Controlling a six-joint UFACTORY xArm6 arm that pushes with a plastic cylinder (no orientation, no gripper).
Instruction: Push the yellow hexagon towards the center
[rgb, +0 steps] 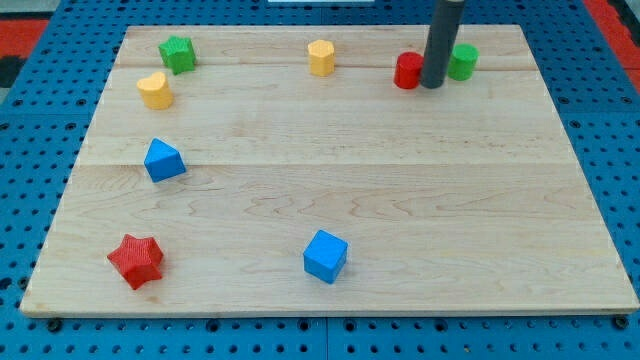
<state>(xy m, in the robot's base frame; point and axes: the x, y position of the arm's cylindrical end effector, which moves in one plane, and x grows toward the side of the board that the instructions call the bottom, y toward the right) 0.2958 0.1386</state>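
The yellow hexagon (321, 57) stands near the board's top edge, a little left of the middle. My tip (432, 85) is at the view's top right, well to the right of the hexagon. It sits between a red cylinder (407, 71) on its left and a green cylinder (462, 62) on its right, close to both. The rod rises out of the view's top.
A green star-like block (177, 53) and a yellow heart-like block (155, 90) lie at the top left. A blue triangular block (163, 160) is at the left, a red star (136, 260) at the bottom left, a blue cube (325, 256) at the bottom middle. The wooden board (400, 200) lies on a blue pegboard.
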